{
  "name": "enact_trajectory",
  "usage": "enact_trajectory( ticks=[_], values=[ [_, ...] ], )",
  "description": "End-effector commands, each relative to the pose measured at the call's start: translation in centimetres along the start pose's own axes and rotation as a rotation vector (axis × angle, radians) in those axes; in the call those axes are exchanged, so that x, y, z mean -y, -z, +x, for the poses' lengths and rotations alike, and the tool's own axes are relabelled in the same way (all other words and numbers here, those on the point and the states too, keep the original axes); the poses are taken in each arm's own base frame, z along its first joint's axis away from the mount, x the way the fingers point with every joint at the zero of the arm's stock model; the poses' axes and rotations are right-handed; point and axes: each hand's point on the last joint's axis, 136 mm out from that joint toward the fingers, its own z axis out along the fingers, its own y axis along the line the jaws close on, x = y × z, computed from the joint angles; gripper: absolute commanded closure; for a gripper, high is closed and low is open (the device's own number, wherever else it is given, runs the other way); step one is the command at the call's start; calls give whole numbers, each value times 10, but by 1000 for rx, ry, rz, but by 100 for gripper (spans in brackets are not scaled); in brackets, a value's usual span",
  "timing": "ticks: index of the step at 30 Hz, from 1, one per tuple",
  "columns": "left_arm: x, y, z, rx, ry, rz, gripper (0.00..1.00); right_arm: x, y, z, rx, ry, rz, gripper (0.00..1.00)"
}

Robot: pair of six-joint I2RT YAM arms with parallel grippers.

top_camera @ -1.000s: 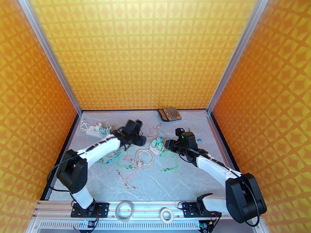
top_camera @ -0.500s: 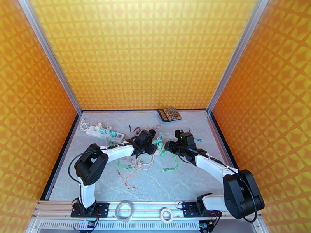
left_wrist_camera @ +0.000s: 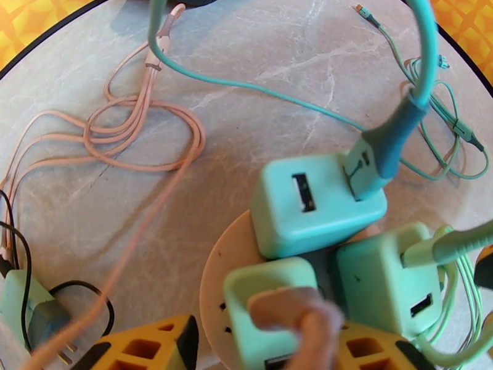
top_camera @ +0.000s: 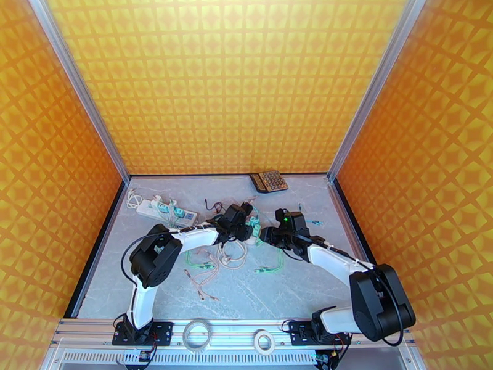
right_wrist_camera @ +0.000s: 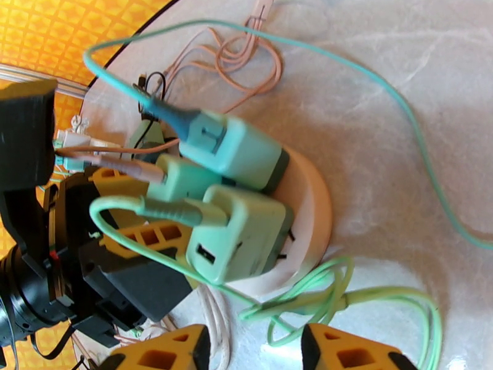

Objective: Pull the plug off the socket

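While half-open left end effector [left_wrist_camera: 265, 341] is straddling plug [left_wrist_camera: 259, 282], likely stiff and light, you're needing firm side pinch.

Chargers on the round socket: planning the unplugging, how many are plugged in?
3: pink-cable charger nearest the left gripper, teal-cable charger beyond it, pale-green-cable charger beside both.

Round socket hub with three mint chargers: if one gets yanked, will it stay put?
Probably not: the round socket looks thin and light, lying loose on the smooth table, so it would likely slide or lift. Three bulky chargers stand on it, so it may tip. The floppy cables would hardly anchor it.
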Motion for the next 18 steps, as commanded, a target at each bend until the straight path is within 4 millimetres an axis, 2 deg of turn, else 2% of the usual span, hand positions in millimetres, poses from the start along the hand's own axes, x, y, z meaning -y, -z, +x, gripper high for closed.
enact_trajectory(
  ticks=[1,8,11,14,16,18],
  values=[
    [-2,-2,-12,53,-19,-2,54,-12,-2,-8,-4,20,-43,55],
    [2,-5,-19,117,-37,23,43,-13,1,-10,12,2,-49,55],
    [1,-12,-17,113,-43,23,44,-13,3,-12,17,8,-47,54],
    [1,-18,-14,105,-43,22,55,-12,4,-15,24,-2,-41,55],
    [1,-19,-11,98,-35,21,73,-11,5,-19,34,-13,-41,55],
    [0,-17,-10,94,-26,21,74,-11,5,-24,46,-25,-47,55]
  ],
)
